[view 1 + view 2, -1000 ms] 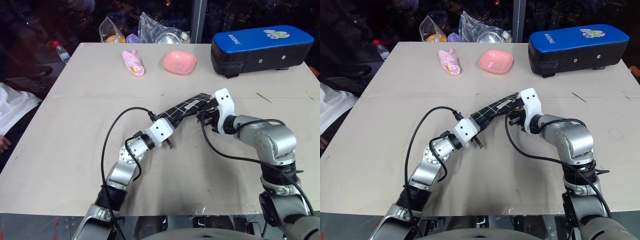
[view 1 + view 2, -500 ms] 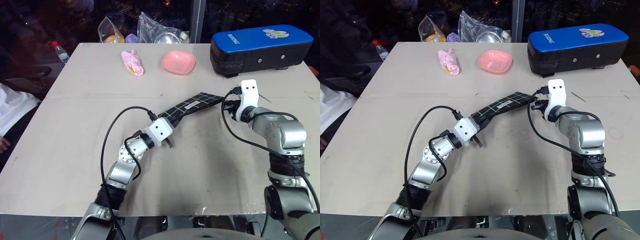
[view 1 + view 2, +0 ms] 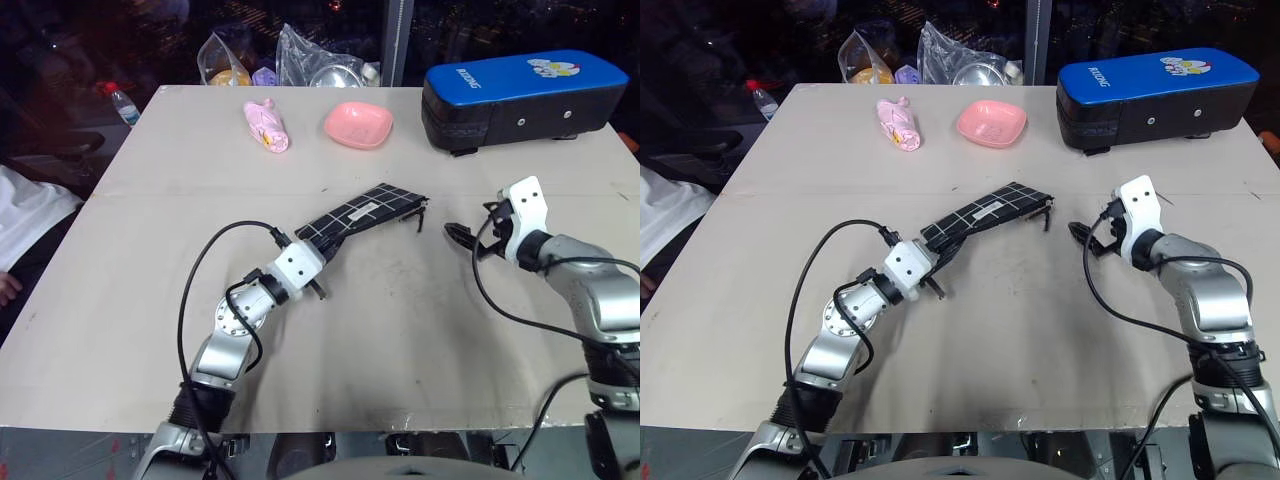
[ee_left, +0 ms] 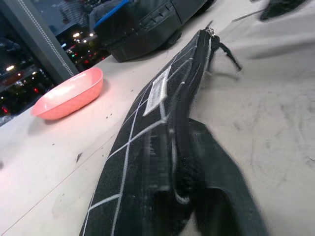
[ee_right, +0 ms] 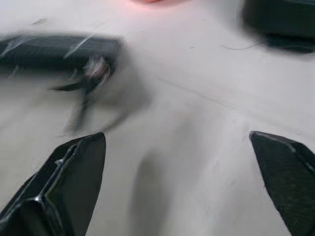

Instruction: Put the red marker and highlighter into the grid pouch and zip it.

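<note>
Left eye view: the right gripper [image 3: 462, 236] has let go of the grid pouch [image 3: 362, 212] and swung aside, fingers spread wide and empty; the left gripper [image 3: 322, 262] stays at the pouch's near end, grip unclear; zipping looks finished

Table [image 3: 130, 300] – grid pouch [image 3: 365, 212], pink bowl [image 3: 357, 125], blue-topped case [image 3: 525, 97].

Desk [image 3: 120, 300]: pale, scuffed top.
Case [image 3: 525, 98]: black with blue top, far right corner.
Pink bowl [image 3: 358, 124]: left of the case.
Pink toy [image 3: 266, 126]: left of the bowl.
Plastic bags [image 3: 300, 58]: beyond the far edge.
Water bottle [image 3: 119, 103]: off the far left corner.
</note>
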`<act>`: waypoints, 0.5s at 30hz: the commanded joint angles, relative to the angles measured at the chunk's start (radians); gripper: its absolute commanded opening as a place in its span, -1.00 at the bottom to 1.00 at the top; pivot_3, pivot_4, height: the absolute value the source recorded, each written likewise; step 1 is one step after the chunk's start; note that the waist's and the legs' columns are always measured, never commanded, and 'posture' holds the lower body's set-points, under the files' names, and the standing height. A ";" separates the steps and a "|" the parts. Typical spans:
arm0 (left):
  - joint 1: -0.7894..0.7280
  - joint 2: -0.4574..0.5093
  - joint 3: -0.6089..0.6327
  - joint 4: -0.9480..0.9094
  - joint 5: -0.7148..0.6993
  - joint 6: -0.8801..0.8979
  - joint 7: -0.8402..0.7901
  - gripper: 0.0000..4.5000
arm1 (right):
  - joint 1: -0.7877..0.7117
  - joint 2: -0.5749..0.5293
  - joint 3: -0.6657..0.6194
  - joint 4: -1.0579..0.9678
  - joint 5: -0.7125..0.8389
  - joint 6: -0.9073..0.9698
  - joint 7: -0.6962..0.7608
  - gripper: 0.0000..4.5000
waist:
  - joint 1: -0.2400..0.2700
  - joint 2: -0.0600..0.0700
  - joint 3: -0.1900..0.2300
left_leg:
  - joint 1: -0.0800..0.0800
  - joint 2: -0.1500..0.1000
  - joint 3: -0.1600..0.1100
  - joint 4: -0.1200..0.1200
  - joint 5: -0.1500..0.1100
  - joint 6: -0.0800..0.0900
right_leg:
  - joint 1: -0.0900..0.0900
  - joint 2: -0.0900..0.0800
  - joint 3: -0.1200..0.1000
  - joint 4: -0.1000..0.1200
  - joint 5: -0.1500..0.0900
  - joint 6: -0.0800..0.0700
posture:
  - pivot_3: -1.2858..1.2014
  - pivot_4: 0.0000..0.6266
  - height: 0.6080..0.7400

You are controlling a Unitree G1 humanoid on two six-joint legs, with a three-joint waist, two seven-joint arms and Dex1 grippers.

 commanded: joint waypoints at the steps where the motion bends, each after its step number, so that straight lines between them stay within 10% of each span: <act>1: 0.081 0.054 0.044 -0.120 -0.062 0.026 -0.044 0.01 | 0.069 -0.067 -0.053 0.068 0.016 -0.216 0.174 1.00 | -0.001 0.000 0.000 | 0.000 0.000 0.000 0.000 0.000 0.000 | 0.000 0.000 0.000 -0.001 0.000 0.000 | 0.03 -0.52 1.00; 6: 0.212 0.090 0.111 -0.252 -0.206 0.174 -0.080 0.98 | 0.083 -0.090 -0.087 0.227 0.012 -0.439 0.284 1.00 | -0.002 0.000 0.000 | 0.001 0.000 0.001 0.000 -0.001 0.002 | 0.000 0.000 0.001 0.000 0.000 0.000 | 0.03 -0.52 1.00; 15: 0.485 0.122 0.198 -0.454 -0.367 0.410 -0.080 0.98 | 0.092 -0.122 -0.161 0.526 0.121 -0.658 0.596 1.00 | 0.002 0.001 0.001 | 0.002 0.000 0.001 0.001 0.000 0.001 | 0.002 0.000 0.001 -0.001 0.000 0.000 | 0.03 -0.52 1.00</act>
